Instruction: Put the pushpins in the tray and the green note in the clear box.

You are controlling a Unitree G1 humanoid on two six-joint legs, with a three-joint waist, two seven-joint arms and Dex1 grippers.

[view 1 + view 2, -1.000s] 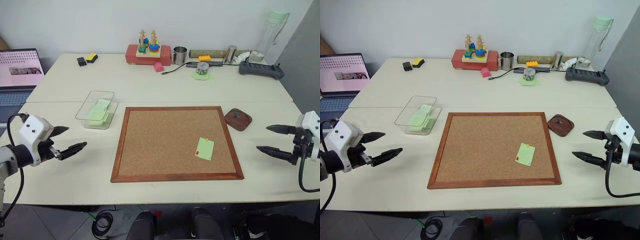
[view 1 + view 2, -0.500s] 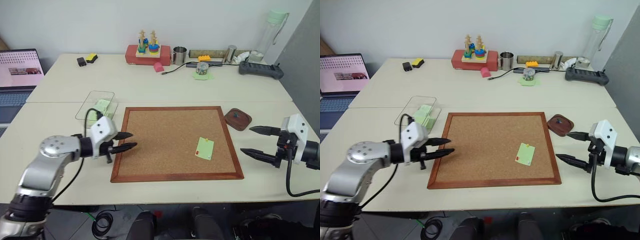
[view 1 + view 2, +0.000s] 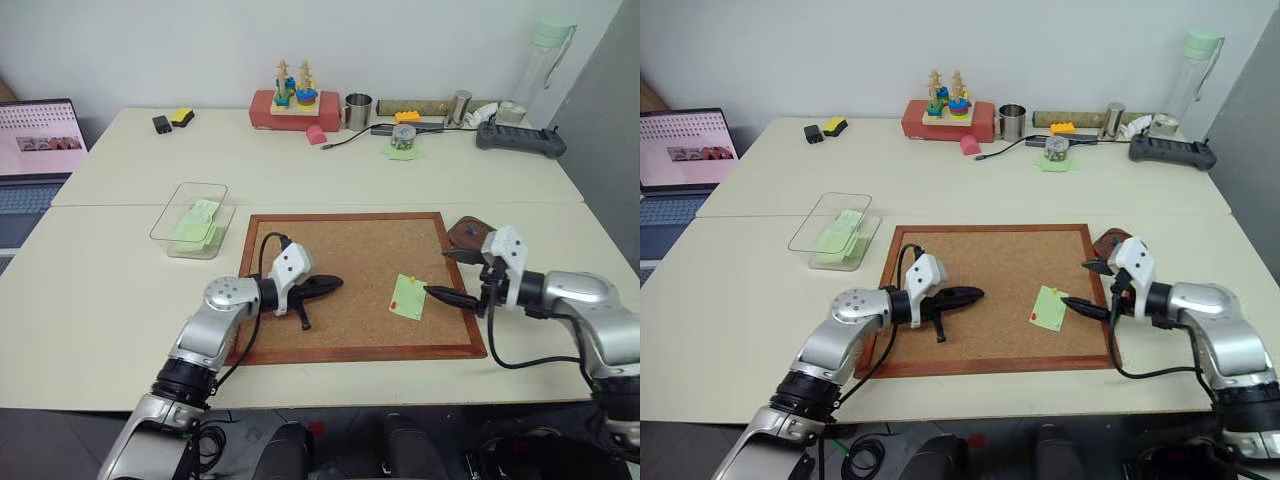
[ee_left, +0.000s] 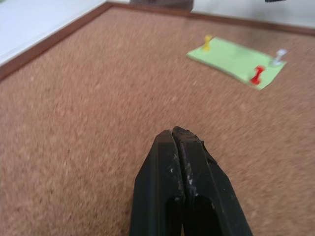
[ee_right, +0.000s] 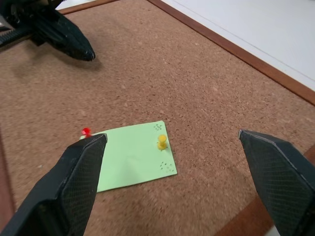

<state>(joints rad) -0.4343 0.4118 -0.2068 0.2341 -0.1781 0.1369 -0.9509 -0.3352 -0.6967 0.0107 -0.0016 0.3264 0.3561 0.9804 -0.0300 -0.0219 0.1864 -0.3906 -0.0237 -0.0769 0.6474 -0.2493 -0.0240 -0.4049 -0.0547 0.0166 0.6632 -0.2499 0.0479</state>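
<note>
Green note (image 3: pixel 408 296) lies pinned on the cork board (image 3: pixel 330 260), toward its right edge, with the yellow pushpin (image 5: pixel 162 142) at its far end and the red pushpin (image 4: pixel 257 74) at its near end. My right gripper (image 5: pixel 172 182) hangs over the note, jaws wide apart; left gripper (image 3: pixel 325 287) is mid-board, jaws pressed together, holding nothing. Tray (image 3: pixel 470 236) sits off the board's far right corner, clear box (image 3: pixel 192 215) off its far left. I judge the yellow pin comes first: centre the fingers on its head, pinch, pull straight up.

A laptop (image 3: pixel 35 150) sits left of the cork board (image 3: pixel 350 285).
</note>
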